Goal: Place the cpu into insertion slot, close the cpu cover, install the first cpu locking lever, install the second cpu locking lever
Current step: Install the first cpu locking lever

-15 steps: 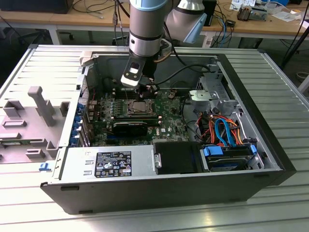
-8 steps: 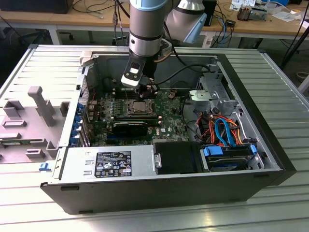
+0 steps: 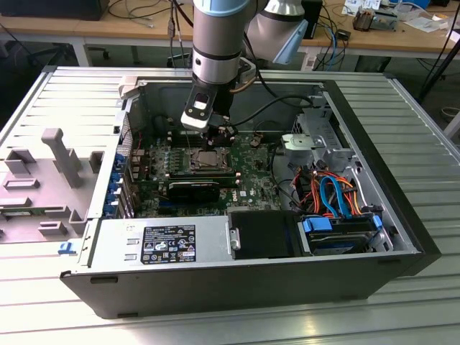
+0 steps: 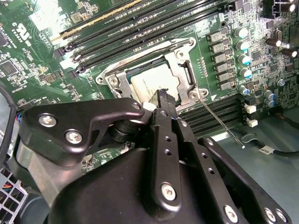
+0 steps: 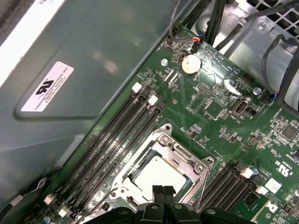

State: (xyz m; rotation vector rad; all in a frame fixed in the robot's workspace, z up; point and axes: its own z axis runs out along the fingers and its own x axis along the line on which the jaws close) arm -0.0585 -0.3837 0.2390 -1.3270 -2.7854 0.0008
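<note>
One open computer case [image 3: 237,287] lies on its side on a ribbed metal worktop [image 3: 417,115], with wooden desks [image 3: 108,29] strewn with cables along the back of the room and a grey plastic part [image 3: 61,154] resting at the exterior view's left. Down inside, the arm, cut off at the top of the exterior view, hangs its hand [image 3: 215,133] right over the insertion slot [image 3: 208,159] on the green board. In both wrist views the cpu [image 5: 156,175] sits in that socket, its pale top showing through the window of the cpu cover [image 5: 180,154], which lies flat over it. The hand [image 5: 163,190] is pinched narrow, pads together with nothing seen between them, tips just above the chip's edge. A thin lever [image 4: 219,122] angles away from the socket's corner; its far end is hard to make out. The hand's black body hides the socket's near side in the second wrist view.
</note>
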